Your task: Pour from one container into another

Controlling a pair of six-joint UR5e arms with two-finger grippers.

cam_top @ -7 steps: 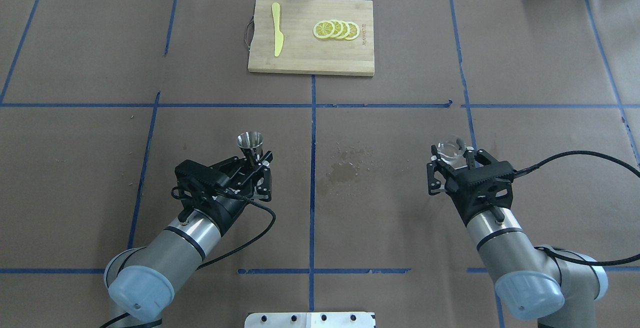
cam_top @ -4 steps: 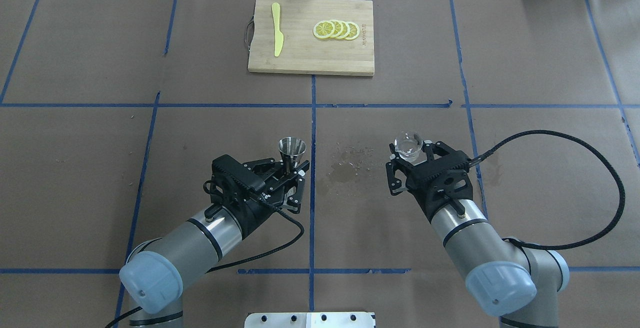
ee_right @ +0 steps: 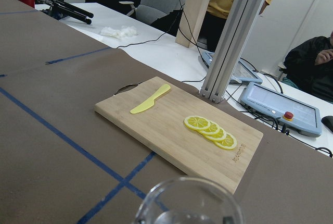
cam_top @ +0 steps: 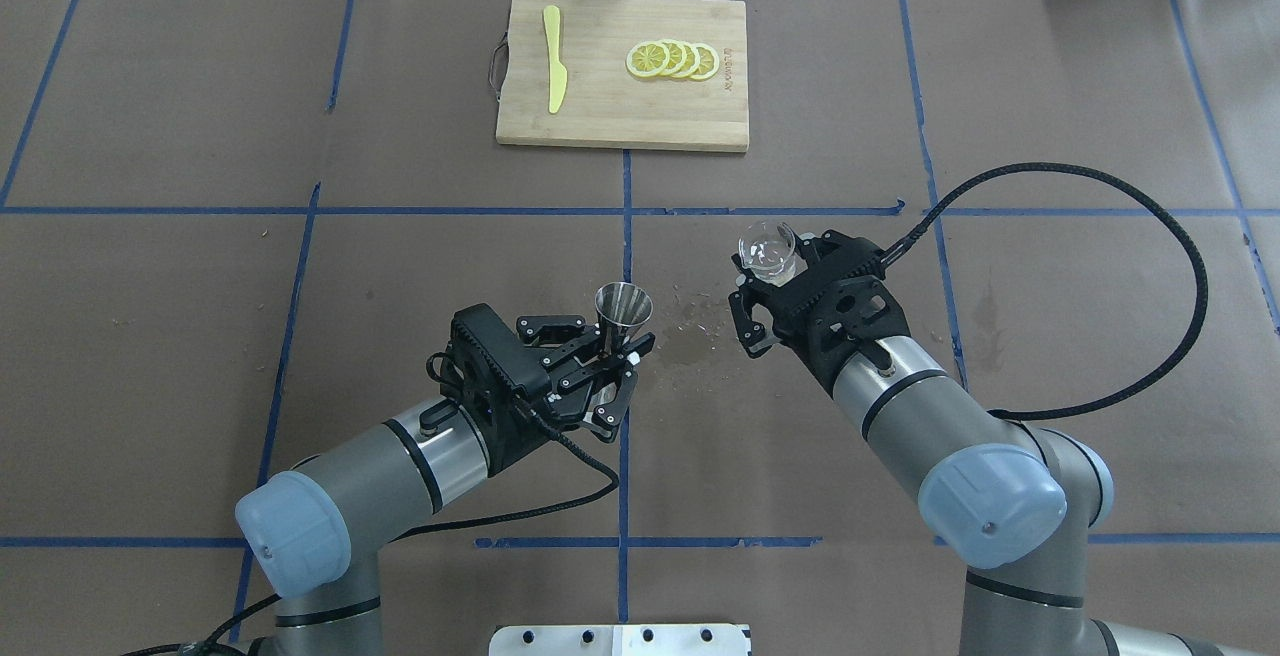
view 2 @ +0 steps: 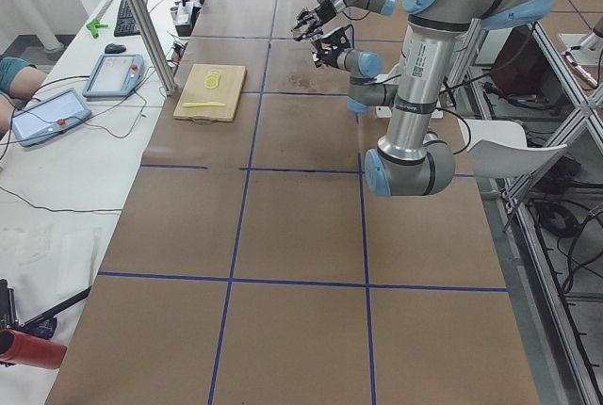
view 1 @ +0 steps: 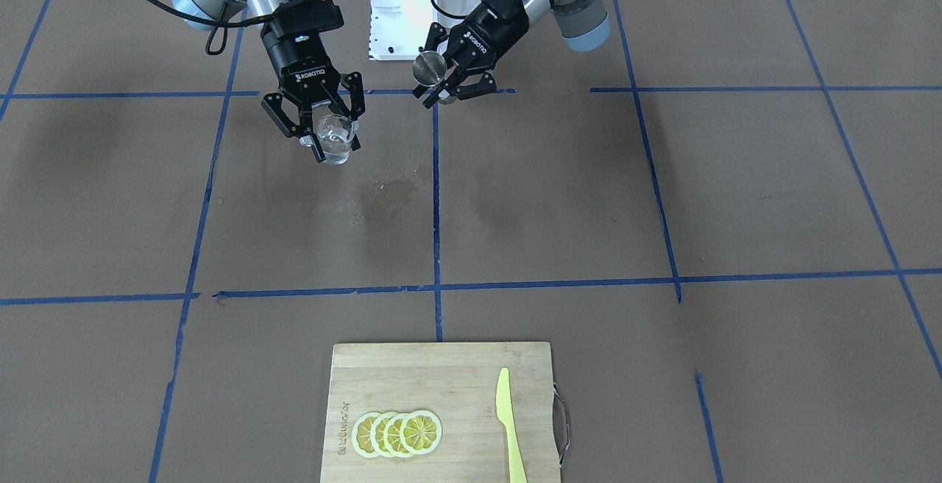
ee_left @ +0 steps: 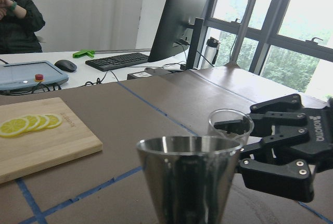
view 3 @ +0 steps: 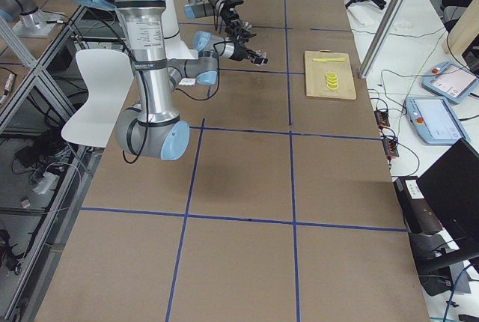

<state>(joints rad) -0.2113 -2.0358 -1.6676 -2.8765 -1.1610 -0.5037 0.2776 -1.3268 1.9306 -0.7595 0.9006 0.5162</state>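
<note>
My left gripper [cam_top: 610, 348] is shut on the narrow waist of the shiny steel jigger [cam_top: 623, 306], which stands upright above the table near the centre line. The jigger [ee_left: 186, 182] fills the bottom of the left wrist view, with the clear glass cup [ee_left: 230, 127] just behind it. My right gripper [cam_top: 778, 274] is shut on that glass cup [cam_top: 767, 250] and holds it upright in the air, to the right of the jigger and apart from it. In the front-facing view the glass cup [view 1: 335, 138] is left of the jigger [view 1: 429, 68]. The cup's rim [ee_right: 187, 203] shows low in the right wrist view.
A wet stain [cam_top: 688, 340] marks the brown paper between the two grippers. At the far middle lies a wooden cutting board [cam_top: 600, 126] with lemon slices [cam_top: 672, 60] and a yellow knife [cam_top: 553, 58]. The right arm's black cable [cam_top: 1150, 226] loops over the table.
Both arms have swung toward the centre line. The jigger has travelled right, and the glass cup has moved left and farther from the robot, so the gap between them has shrunk.
</note>
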